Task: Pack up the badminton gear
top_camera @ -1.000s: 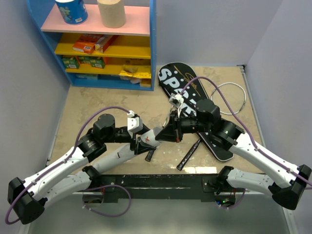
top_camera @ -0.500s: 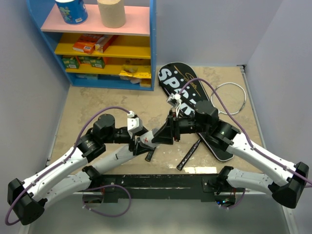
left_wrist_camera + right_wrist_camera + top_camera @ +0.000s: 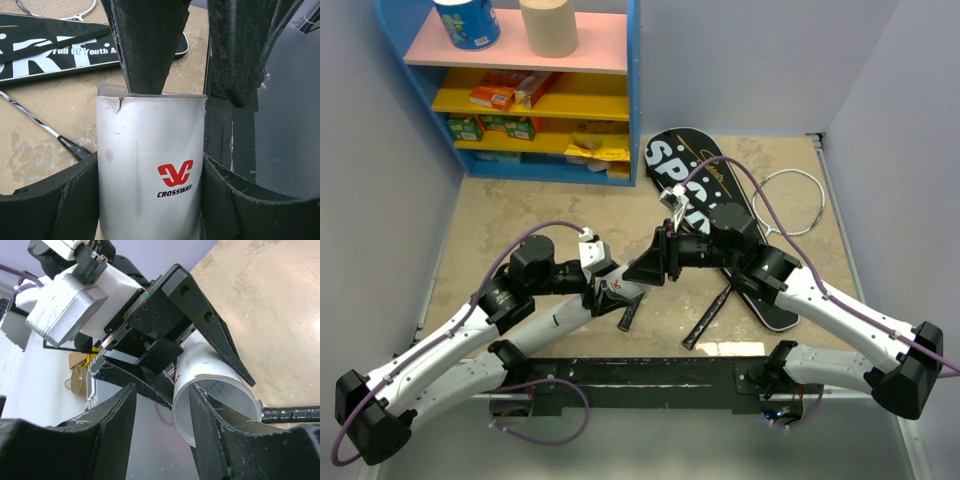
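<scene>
- Top view: the left gripper clamps the white tube near its open end, left of the black bag. The right gripper meets that end.
- Left wrist: both pads press flat against the tube's sides.
- Right wrist: its jaws stand partly open, straddling the tube's rim and gripping nothing.

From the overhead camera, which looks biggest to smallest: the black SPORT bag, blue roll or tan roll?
1. black SPORT bag, clearly largest.
2. blue roll and tan roll: about alike, both cropped by the picture's top edge, so unranked.
</scene>
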`<state>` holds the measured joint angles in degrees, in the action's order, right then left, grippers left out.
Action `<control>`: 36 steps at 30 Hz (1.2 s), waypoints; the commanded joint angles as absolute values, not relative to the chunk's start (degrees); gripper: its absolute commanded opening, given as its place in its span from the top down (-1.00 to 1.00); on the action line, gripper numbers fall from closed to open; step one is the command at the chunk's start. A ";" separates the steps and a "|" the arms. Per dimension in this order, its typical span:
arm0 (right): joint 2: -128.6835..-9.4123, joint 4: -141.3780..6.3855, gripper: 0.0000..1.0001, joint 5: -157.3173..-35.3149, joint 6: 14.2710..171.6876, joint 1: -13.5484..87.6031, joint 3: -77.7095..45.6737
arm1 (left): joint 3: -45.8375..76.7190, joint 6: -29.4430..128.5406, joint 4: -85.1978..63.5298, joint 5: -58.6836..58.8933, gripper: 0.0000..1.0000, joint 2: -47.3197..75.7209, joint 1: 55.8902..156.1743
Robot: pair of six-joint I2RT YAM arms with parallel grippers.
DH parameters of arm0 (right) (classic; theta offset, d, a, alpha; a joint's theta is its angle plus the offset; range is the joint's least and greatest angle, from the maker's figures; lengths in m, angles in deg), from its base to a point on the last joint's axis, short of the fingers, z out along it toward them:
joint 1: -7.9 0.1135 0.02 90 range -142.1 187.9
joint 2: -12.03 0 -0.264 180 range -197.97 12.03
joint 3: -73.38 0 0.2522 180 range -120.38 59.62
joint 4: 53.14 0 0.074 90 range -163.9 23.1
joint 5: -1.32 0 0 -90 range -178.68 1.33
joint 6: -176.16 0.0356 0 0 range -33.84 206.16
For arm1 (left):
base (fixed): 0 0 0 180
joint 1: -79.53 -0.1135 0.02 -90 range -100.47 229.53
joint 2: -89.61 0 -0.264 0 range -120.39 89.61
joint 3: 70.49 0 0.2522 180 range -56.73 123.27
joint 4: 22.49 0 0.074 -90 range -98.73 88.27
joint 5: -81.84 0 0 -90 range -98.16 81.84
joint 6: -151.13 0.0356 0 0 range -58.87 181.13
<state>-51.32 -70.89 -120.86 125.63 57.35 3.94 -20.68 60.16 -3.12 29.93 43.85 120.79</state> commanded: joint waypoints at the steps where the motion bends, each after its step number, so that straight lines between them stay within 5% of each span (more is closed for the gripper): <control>1: -53.97 -68.57 -0.03 -117.06 126.41 58.53 6.26 | -19.29 57.96 -14.00 34.21 0.84 45.22 122.25; 36: -38.77 -69.01 -0.16 -111.35 132.40 54.48 12.77 | -19.46 57.61 -14.36 34.38 0.84 45.40 122.25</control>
